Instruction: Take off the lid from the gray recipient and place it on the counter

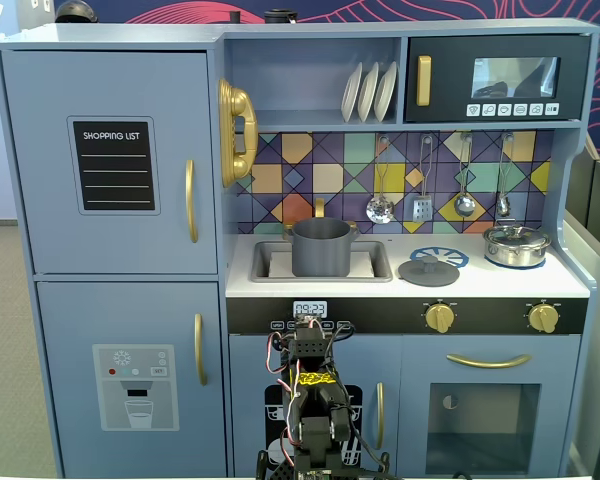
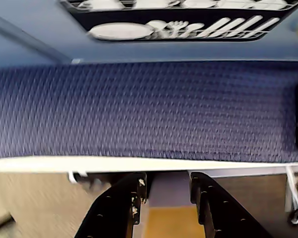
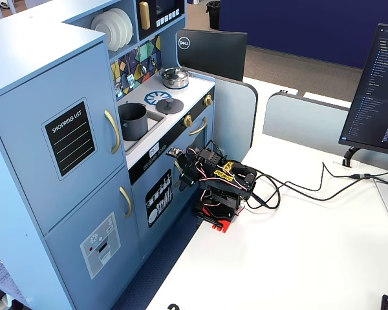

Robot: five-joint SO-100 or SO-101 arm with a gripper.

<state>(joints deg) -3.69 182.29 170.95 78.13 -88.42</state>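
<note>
counter [image 1: 570, 283] bearing everything; gray recipient [image 1: 321, 247] sitting open in the sink at 9 o'clock of the lid [image 1: 428, 270], which is lying flat on the counter, so the task is looking done. silver pot [image 1: 516, 245] standing at 2 o'clock of the lid. gripper [image 2: 166, 191] folded low, fingers narrowly apart, holding nothing

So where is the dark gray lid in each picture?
A fixed view, facing the kitchen: the lid lies flat on the counter, right of the gray recipient, overlapping the printed blue burner.
Wrist view: not in it; only blue kitchen front and the tool.
A fixed view, from the side: the lid lies beside the burner, near the top middle.
Shared landmark: the shiny silver pot beyond the lid.
</note>
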